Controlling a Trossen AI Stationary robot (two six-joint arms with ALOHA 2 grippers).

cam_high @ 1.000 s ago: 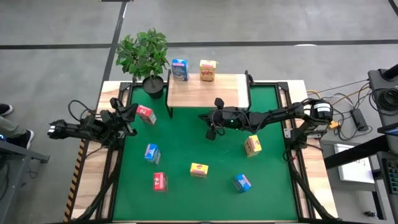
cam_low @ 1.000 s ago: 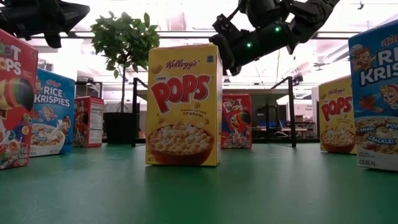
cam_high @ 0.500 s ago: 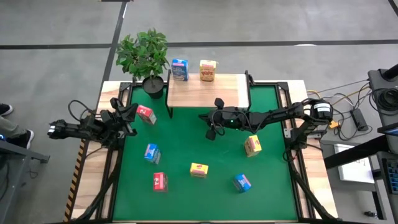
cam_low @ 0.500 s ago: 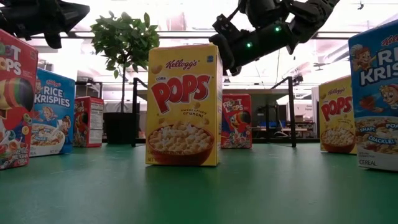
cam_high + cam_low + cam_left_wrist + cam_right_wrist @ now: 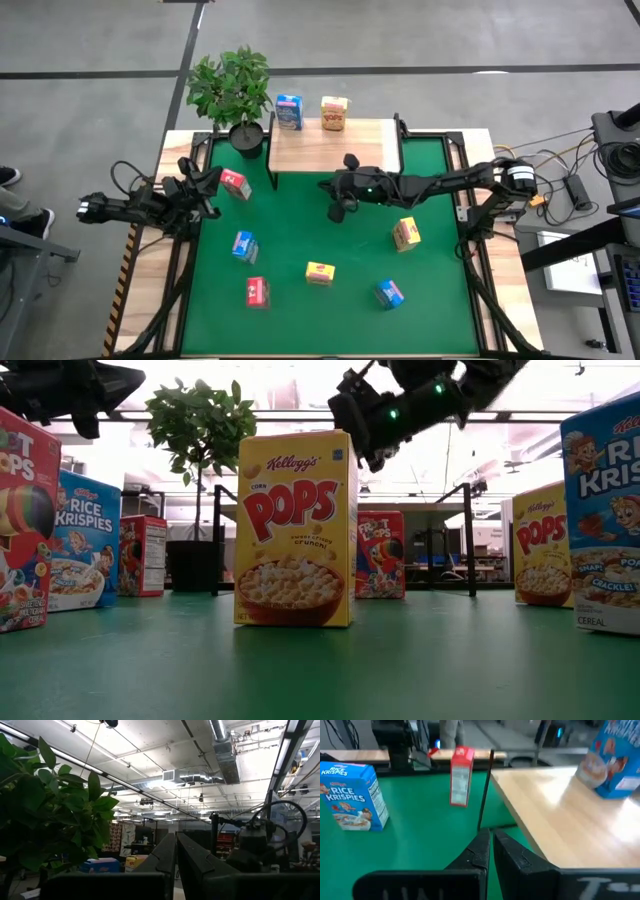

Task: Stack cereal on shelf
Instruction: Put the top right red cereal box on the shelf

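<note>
Hovering near the smooth pale-wood shelf (image 5: pixel 335 148), the right claw (image 5: pixel 337 211) is pressed together, empty.

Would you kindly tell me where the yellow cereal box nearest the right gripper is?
In the high view, the yellow cardboard cereal box stands on the green mat, on its right side, just below the shut right gripper and above the blue box.

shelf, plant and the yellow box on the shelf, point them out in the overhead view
shelf (image 5: pixel 335 155), high view, bare wooden top
plant (image 5: pixel 230 85), high view, leaves above its pot
yellow box on the shelf (image 5: pixel 333 113), high view, middle of the box
</note>
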